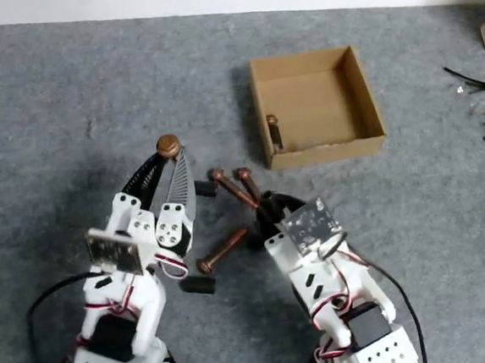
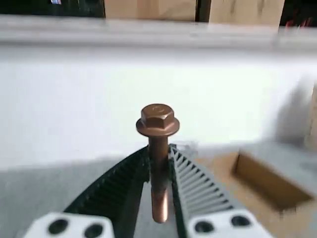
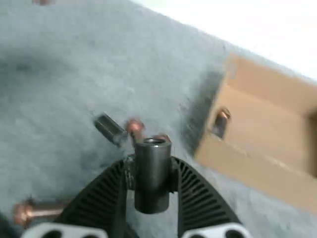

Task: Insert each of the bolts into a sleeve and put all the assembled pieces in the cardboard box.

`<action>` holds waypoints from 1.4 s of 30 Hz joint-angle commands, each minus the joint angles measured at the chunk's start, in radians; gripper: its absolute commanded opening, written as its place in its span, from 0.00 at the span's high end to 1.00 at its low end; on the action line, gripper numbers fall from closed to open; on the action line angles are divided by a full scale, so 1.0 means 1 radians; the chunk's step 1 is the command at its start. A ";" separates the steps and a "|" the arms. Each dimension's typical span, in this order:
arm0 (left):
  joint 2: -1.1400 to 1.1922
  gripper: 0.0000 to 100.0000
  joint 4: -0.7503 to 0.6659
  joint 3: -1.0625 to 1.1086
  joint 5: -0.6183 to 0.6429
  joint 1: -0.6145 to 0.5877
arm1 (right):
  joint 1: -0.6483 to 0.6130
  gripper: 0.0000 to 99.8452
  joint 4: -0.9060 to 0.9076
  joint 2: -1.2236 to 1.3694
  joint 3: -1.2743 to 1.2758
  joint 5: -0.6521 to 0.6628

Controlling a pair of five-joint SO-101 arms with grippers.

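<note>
Grey mat (image 1: 67,120) covers the table. The cardboard box (image 1: 325,150) sits at the far side with one assembled piece (image 1: 274,133) leaning on its inner wall. The left gripper (image 1: 170,160) is raised over the mat and clamped narrow on a bolt (image 2: 157,120). It grips the shank, with the hex head above the fingertips and the shank end free below them. The right gripper (image 3: 152,163) is low, near the box, and closed on a sleeve (image 3: 151,176) with the open bore facing up. Three loose bolts (image 1: 223,249) lie between the arms, two of them just beside the right gripper. Two loose sleeves (image 1: 198,285) also lie on the mat. The step looks like mating the bolt to the sleeve. Hold one arm fixed and get shank and bore on one axis before closing in. The free shank end hangs clear below the fingers, so a regrip is likely not needed. Push slowly; a skewed entry could jam or twist the bolt in the grip.
</note>
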 commanded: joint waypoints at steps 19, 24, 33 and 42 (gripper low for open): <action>-0.005 0.99 -0.092 0.050 0.539 0.243 | -0.136 1.00 -0.206 -0.015 0.024 0.068; -0.005 0.99 -0.029 0.050 0.537 0.243 | -0.128 1.00 -0.206 -0.015 0.033 0.068; -0.005 0.99 0.000 0.053 0.381 0.246 | -0.059 1.00 -0.206 -0.015 0.030 0.066; -0.005 0.99 0.057 0.053 0.381 0.294 | -0.062 1.00 -0.206 -0.015 0.031 0.066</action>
